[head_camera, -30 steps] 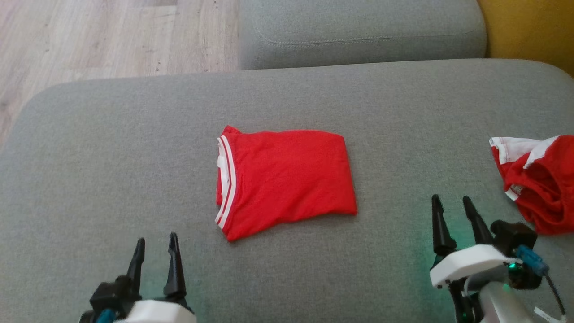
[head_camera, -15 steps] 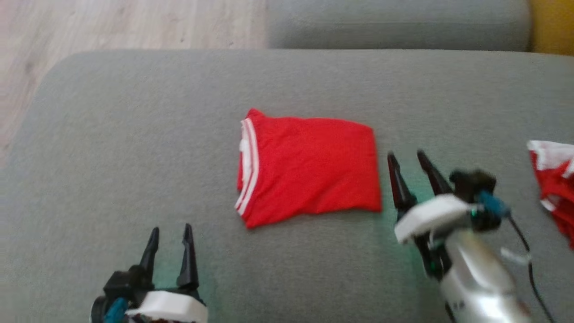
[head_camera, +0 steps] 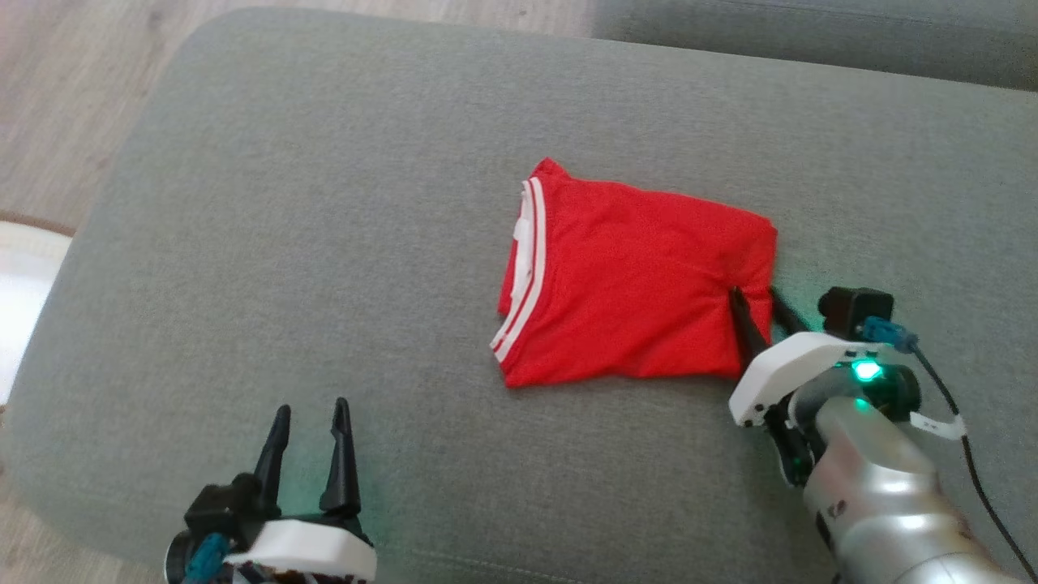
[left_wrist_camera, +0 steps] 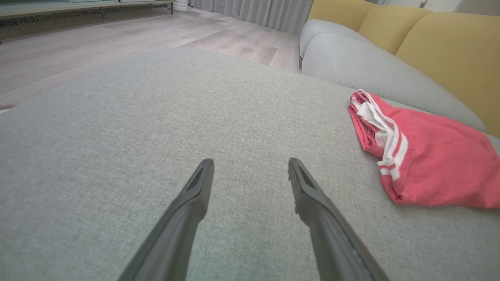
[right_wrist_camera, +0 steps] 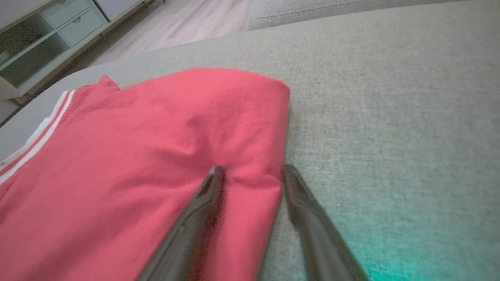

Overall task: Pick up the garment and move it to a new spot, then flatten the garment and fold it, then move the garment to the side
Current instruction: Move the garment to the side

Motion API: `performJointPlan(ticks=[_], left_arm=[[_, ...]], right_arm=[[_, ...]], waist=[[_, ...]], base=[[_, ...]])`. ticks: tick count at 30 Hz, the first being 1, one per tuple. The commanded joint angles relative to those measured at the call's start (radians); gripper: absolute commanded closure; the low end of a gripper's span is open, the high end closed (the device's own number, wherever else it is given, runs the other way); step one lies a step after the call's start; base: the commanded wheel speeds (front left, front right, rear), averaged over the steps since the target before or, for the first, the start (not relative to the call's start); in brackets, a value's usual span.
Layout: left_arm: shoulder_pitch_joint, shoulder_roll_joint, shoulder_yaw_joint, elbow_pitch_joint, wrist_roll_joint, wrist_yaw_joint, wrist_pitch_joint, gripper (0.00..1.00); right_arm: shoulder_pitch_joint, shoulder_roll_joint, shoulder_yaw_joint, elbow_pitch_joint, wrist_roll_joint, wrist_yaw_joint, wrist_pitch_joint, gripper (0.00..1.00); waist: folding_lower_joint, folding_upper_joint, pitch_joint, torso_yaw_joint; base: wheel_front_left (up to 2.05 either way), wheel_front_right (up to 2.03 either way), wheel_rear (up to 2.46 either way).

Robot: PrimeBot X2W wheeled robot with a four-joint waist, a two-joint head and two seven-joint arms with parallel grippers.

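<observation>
The garment (head_camera: 632, 284) lies folded into a red rectangle on the grey cushion (head_camera: 324, 203), its white-striped sleeve edge at the left; lettering and tag are hidden. It also appears in the left wrist view (left_wrist_camera: 429, 156) and the right wrist view (right_wrist_camera: 136, 148). My right gripper (head_camera: 754, 296) is half open and straddles the garment's right edge. One finger presses a dent into the fabric (right_wrist_camera: 211, 187), the other rests on the cushion beside the fold, with a strip of red cloth between them (right_wrist_camera: 252, 169). My left gripper (head_camera: 311, 405) stands open over bare cushion near the front edge (left_wrist_camera: 250, 162), apart from the garment.
Wooden floor (head_camera: 65, 81) lies beyond the cushion's left and far edges, with a pale rug (head_camera: 20, 284) at the left. Another grey cushion (head_camera: 811, 32) sits behind, and yellow sofa backs (left_wrist_camera: 429, 39) rise to the right. A low cabinet (right_wrist_camera: 39, 39) stands across the floor.
The head camera has turned, so the whole picture shifted. My right gripper has travelled forward and left from open cushion onto the garment's right edge. The left gripper has moved a little.
</observation>
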Motion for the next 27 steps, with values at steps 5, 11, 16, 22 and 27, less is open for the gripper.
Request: performJointPlan(ticks=[5,11,16,22,27], left_arm=[[-0.032,0.004,0.039,-0.037,0.002,-0.01,-0.005,0.0],[-0.042,0.004,0.031,-0.062,-0.005,-0.019,-0.005,0.0],[-0.067,0.004,0.015,-0.06,-0.005,-0.025,-0.005,0.0],[-0.094,0.004,-0.013,-0.054,-0.014,-0.035,-0.005,0.0],[-0.105,0.004,-0.034,-0.044,-0.015,-0.041,-0.005,0.0]], right_arm=[[0.017,0.016,0.064,-0.04,0.037,0.007,-0.012,1.0],[0.051,0.016,0.069,-0.15,0.055,0.007,-0.014,1.0],[0.097,0.016,0.113,-0.224,0.076,0.007,-0.014,1.0],[0.119,0.016,0.1,-0.264,0.058,0.007,-0.014,1.0],[0.137,0.006,0.061,-0.303,0.027,0.007,-0.014,1.0]], waist=[[-0.0002,0.0,-0.023,-0.098],[-0.0002,0.0,-0.045,-0.308],[-0.0002,0.0,-0.037,-0.499],[-0.0002,0.0,-0.02,-0.647],[-0.0002,0.0,-0.005,-0.688]], base=[[0.0,0.0,0.0],[0.0,0.0,0.0],[0.0,0.0,0.0],[0.0,0.0,0.0],[0.0,0.0,0.0]])
